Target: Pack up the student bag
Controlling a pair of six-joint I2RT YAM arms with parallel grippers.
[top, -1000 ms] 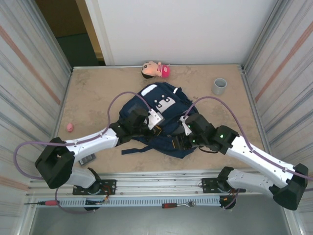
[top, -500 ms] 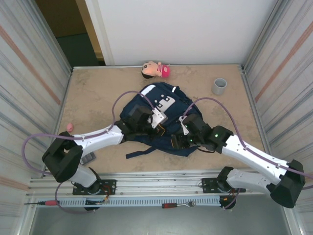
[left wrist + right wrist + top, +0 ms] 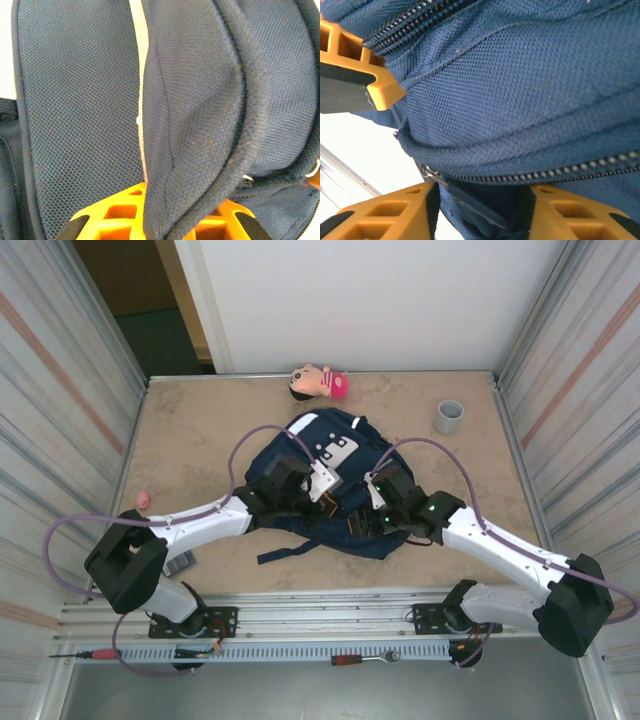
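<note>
Since a second ago the right arm has swung inward and the left has reached further over the student bag (image 3: pixel 352 436), which lies flat mid-table, its near strap dragged sideways. Left gripper (image 3: pixel 160 220) is clamped on a piped fold of the navy fabric. Right gripper (image 3: pixel 480 212) straddles the zip's pull tab; whether it pinches, I cannot tell. Packing looks barely begun: the doll head (image 3: pixel 318 382), grey cup (image 3: pixel 449 416) and a small pink object (image 3: pixel 143 499), possibly an eraser, lie loose on the table (image 3: pixel 200 430).

Navy student bag (image 3: pixel 350 430), seemingly white-striped; right pincer (image 3: pixel 480 195) orange
</note>
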